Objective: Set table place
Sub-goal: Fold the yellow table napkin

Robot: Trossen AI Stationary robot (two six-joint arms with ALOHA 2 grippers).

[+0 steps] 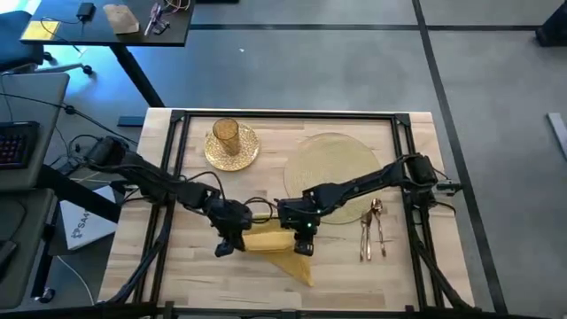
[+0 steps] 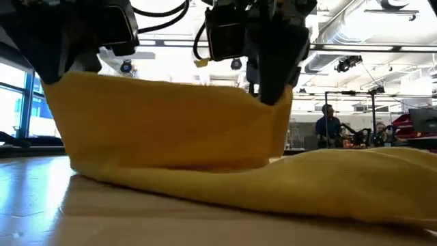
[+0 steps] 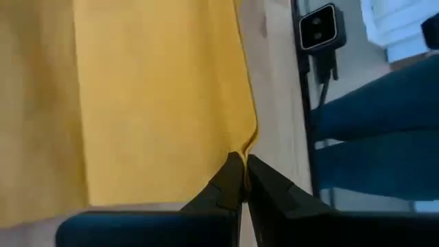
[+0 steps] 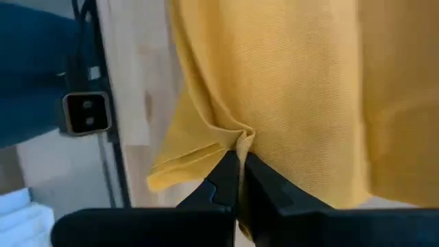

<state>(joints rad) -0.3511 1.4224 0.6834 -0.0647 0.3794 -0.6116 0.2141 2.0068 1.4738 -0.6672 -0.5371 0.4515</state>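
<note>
Both arms lift the yellow napkin (image 1: 279, 244) at the table's (image 1: 354, 283) six o'clock edge, left gripper (image 1: 226, 244) and right gripper (image 1: 304, 241) each clenched on a cloth edge. With such thin bites, a pull apart could likely slip a corner free. The low view shows the cloth's tail dragging on the wood; overhead, the plate (image 1: 232, 149) and glass (image 1: 226, 133) wait at eleven o'clock.
</note>
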